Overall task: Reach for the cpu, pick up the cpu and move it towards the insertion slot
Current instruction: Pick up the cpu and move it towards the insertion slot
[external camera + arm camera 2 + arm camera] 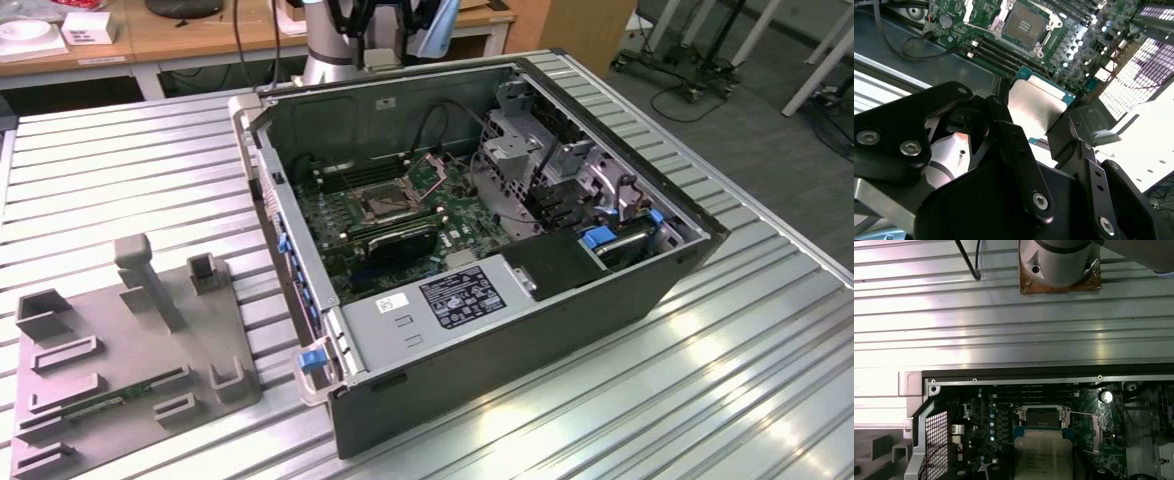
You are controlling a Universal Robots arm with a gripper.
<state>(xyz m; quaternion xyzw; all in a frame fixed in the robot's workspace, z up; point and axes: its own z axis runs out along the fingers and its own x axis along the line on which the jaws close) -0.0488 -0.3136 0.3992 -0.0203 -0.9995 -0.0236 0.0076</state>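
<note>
1. The hand point(1036, 127) pinches the cpu point(1036, 107) between its black fingers point(1004, 125), one on each of two opposite edges, as the second wrist view shows.
2. The cpu is held up in the air above the open computer case point(667, 290), its flat silvery metal face turned toward the wrist cameras and its green edge showing along the far side.
3. The chip is square, so it has no real long axis; its edges sit roughly in line with the frame of the insertion slot point(1026, 25) beyond it.
4. In the first wrist view, the cpu point(1044, 457) sits just beside the insertion slot point(1041, 417), apart from it and not seated.
5. In the exterior view, the insertion slot point(378, 207) lies on the green motherboard point(400, 240), open, dark inside, with a silvery frame.
6. The case lies on its side on the ribbed metal desk point(120, 180), its side panel off.
7. A grey tray point(127, 370) rests on the desk at the exterior view's left, well apart from the case, with a thin green memory stick point(114, 400) lying in it.
</note>
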